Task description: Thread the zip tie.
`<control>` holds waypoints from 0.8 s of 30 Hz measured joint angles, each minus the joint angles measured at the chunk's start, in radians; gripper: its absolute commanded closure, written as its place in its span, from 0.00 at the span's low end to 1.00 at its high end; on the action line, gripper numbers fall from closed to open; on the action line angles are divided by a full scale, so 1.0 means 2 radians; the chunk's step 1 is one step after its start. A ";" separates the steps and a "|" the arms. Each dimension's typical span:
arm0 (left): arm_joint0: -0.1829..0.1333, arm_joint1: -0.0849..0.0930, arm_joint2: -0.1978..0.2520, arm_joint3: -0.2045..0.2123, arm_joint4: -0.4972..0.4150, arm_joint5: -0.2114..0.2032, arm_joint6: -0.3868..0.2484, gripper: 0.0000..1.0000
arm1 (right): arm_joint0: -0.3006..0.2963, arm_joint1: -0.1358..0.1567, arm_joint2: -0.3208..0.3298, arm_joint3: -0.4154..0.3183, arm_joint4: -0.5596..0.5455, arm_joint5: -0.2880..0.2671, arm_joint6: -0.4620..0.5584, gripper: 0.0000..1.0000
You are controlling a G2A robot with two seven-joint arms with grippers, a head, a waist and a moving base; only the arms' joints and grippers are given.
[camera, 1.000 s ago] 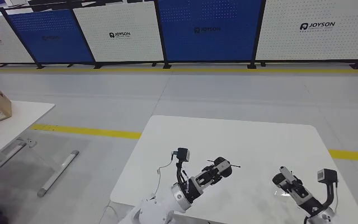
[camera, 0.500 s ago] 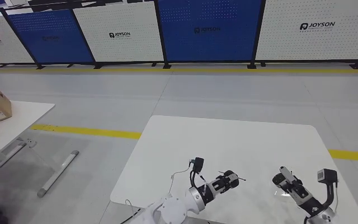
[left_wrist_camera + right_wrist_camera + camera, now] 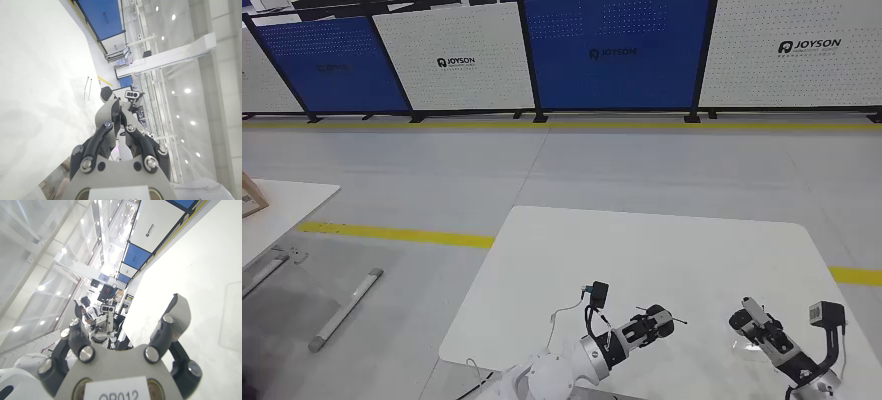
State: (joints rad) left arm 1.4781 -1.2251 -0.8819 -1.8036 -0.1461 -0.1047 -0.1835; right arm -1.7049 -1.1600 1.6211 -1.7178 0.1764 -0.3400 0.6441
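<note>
Top view: left gripper [image 3: 659, 322] is clamping fully closed on the thin black zip tie [image 3: 680, 320], holding it crosswise over the white table [image 3: 642, 250] near its robot-side edge, while right gripper [image 3: 745, 312] is hanging spread wide, gripping nothing, well apart.

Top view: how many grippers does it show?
2. The left gripper, shut on the black zip tie, is near the table's front edge; the right gripper, open, is near its front right corner. None seems hidden.
</note>
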 measured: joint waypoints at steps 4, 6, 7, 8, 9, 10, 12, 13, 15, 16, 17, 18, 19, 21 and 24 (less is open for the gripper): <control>0.004 0.003 -0.006 -0.006 0.012 0.001 -0.004 1.00 | 0.000 0.000 0.000 0.000 0.000 0.000 0.000 0.00; 0.004 0.003 -0.006 -0.006 0.013 0.003 -0.003 1.00 | 0.000 0.000 0.000 0.000 0.000 0.000 0.000 0.00; 0.004 0.002 -0.006 -0.006 0.013 0.003 -0.003 1.00 | 0.000 0.000 0.000 0.000 0.000 0.000 0.000 0.00; 0.004 0.002 -0.006 -0.006 0.013 0.002 -0.003 1.00 | 0.000 0.000 0.000 0.000 0.000 0.000 0.000 0.00; 0.004 0.002 -0.006 -0.006 0.013 0.002 -0.003 1.00 | 0.000 0.000 0.000 0.000 0.000 0.000 0.000 0.00; 0.004 0.002 -0.006 -0.006 0.013 0.002 -0.003 1.00 | 0.000 0.000 0.000 0.000 0.000 0.000 0.000 0.00; 0.004 0.002 -0.006 -0.006 0.013 0.002 -0.003 1.00 | 0.000 0.000 0.000 0.000 0.000 0.000 0.000 0.00; 0.004 0.002 -0.006 -0.006 0.013 0.002 -0.003 1.00 | 0.001 0.000 0.000 -0.003 0.000 0.000 -0.001 0.00; 0.004 0.002 -0.006 -0.006 0.013 0.002 -0.003 1.00 | 0.002 0.001 0.004 -0.013 -0.009 0.001 -0.003 0.00; 0.004 0.002 -0.006 -0.006 0.013 0.002 -0.003 1.00 | 0.003 0.002 0.010 -0.022 -0.022 0.003 -0.001 0.00; 0.004 0.002 -0.006 -0.006 0.013 0.002 -0.003 1.00 | 0.004 0.004 0.015 -0.030 -0.034 0.006 0.003 0.00; 0.004 0.002 -0.006 -0.006 0.013 0.002 -0.003 1.00 | 0.005 0.006 0.021 -0.039 -0.048 0.010 0.009 0.00; 0.004 0.002 -0.006 -0.006 0.013 0.002 -0.003 1.00 | 0.007 0.008 0.030 -0.050 -0.066 0.018 0.020 0.00; 0.004 0.002 -0.006 -0.006 0.013 0.002 -0.003 1.00 | 0.012 0.012 0.042 -0.065 -0.091 0.038 0.036 0.00; 0.004 0.002 -0.006 -0.006 0.013 0.002 -0.003 1.00 | 0.028 0.017 0.053 -0.080 -0.125 0.073 0.061 0.00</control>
State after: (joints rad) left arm 1.4860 -1.2203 -0.8932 -1.8158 -0.1203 -0.1004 -0.1890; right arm -1.6482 -1.1269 1.7261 -1.8782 -0.0742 -0.1945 0.7667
